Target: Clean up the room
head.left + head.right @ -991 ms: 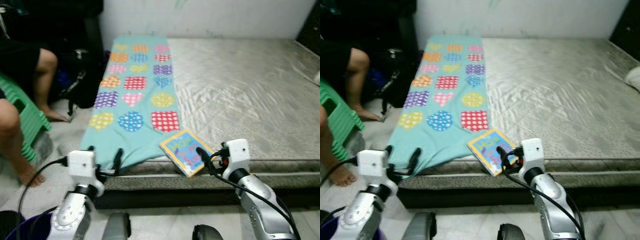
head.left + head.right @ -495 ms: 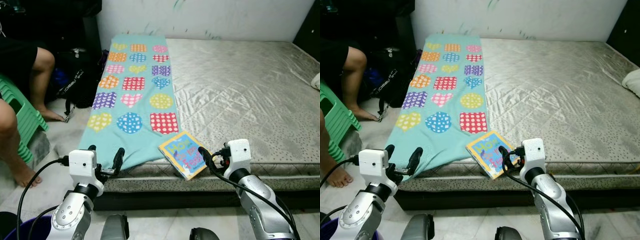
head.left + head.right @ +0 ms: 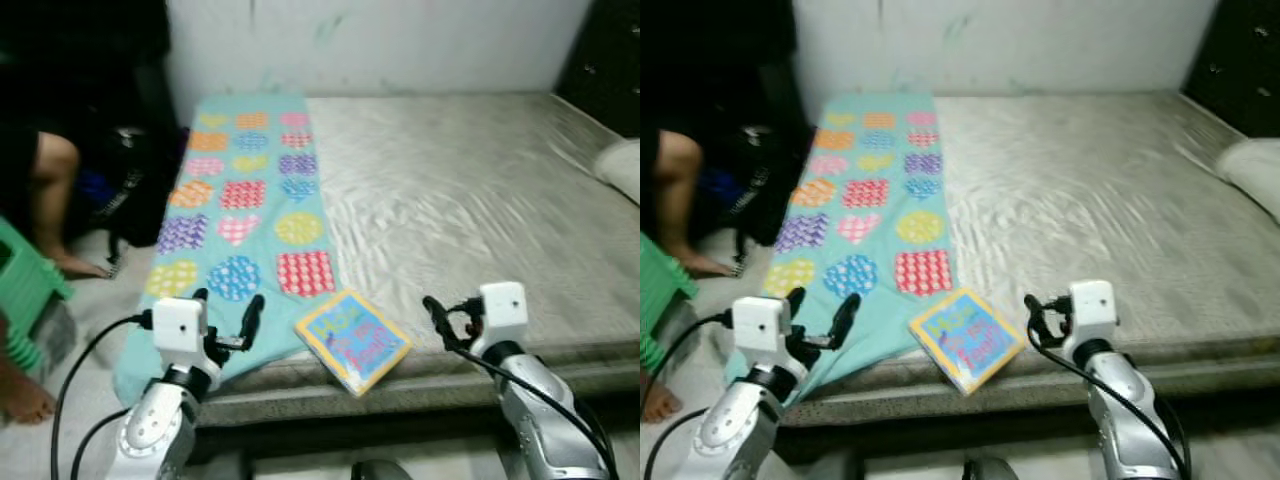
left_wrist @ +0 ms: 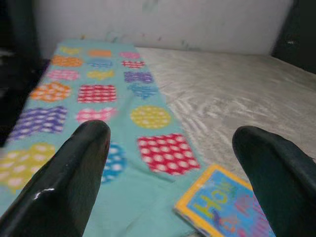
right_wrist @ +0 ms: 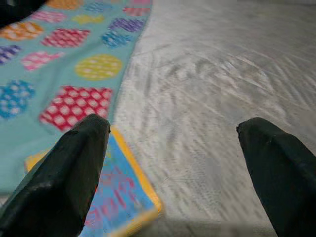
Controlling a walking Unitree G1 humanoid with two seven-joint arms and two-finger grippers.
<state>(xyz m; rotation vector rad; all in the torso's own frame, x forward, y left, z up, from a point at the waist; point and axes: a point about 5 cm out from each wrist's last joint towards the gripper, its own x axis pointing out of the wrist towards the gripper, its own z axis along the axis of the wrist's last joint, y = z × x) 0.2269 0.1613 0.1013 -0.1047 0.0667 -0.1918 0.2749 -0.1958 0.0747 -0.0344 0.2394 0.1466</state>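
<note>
A children's book [image 3: 353, 340] with a yellow border and blue cover lies flat at the front edge of the grey mattress [image 3: 450, 200], beside a teal blanket [image 3: 240, 200] patterned with dotted hearts and circles. My left gripper [image 3: 228, 312] hovers open over the blanket's near corner, left of the book. My right gripper [image 3: 450, 318] hangs open over the bare mattress, just right of the book. The book [image 4: 222, 210] sits partly behind the right-hand finger of the open left gripper [image 4: 170, 131] in the left wrist view. In the right wrist view the book [image 5: 118, 197] lies beside one finger of the right gripper [image 5: 173, 126].
A person's leg [image 3: 40, 190] and a green stool [image 3: 20, 290] are at the left, with a black backpack [image 3: 130, 190] against the bed. A white pillow [image 3: 620, 165] lies at the mattress's right edge, below a dark cabinet [image 3: 610, 60].
The camera has swung right and the picture is blurred. The right gripper's fingers, which overlapped the book's right corner, now sit to its right. Both grippers stay open.
</note>
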